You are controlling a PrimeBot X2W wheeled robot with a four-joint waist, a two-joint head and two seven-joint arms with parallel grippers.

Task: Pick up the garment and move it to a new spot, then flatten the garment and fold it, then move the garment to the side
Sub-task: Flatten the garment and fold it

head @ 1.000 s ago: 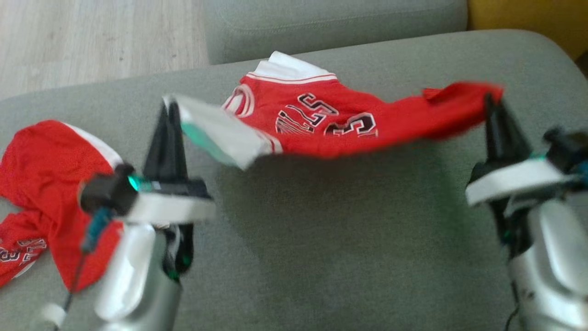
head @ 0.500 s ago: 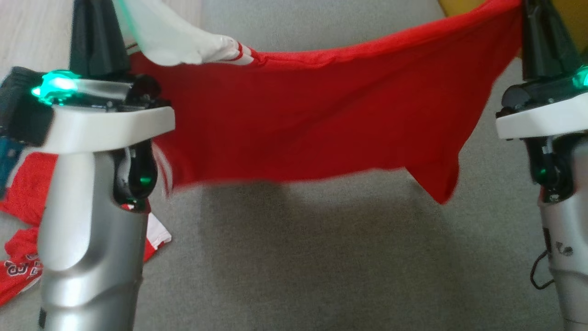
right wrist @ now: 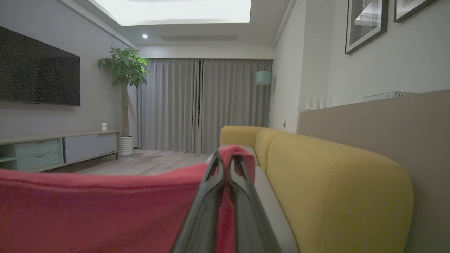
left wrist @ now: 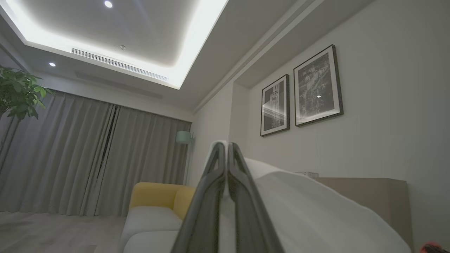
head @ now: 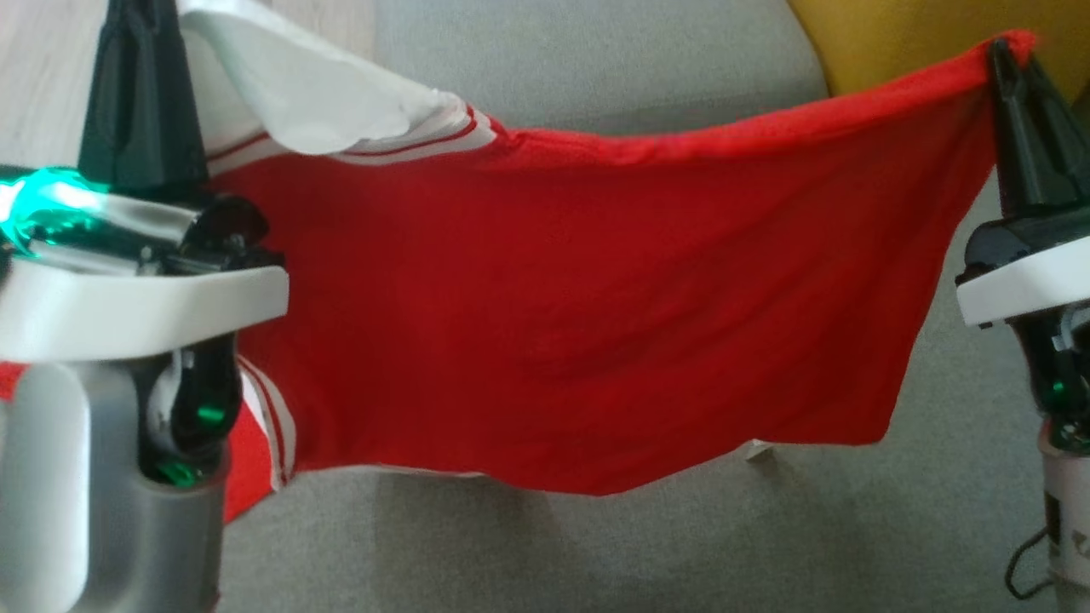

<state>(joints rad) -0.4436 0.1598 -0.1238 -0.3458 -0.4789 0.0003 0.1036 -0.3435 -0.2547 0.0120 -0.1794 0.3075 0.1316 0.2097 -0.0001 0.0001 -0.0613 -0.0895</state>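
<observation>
The garment (head: 579, 323) is a red jersey with white striped trim. It hangs spread out in the air between my two grippers, above the grey sofa seat (head: 596, 553). My left gripper (head: 136, 13) is at the upper left, shut on the white trimmed corner (left wrist: 316, 211), which drapes over to the right of its fingers. My right gripper (head: 1003, 47) is at the upper right, shut on the red top corner (right wrist: 242, 158). The lower hem sags just above the cushion.
A yellow sofa (head: 894, 42) stands behind the right gripper. Pale wooden floor (head: 43, 68) lies at the far left. Another grey seat cushion lies behind the garment. A TV unit (right wrist: 52, 147) and a potted plant (right wrist: 123, 70) stand across the room.
Both grippers have risen with the garment, which went from a sagging band near the cushion to a hanging sheet. The head view has shifted as well.
</observation>
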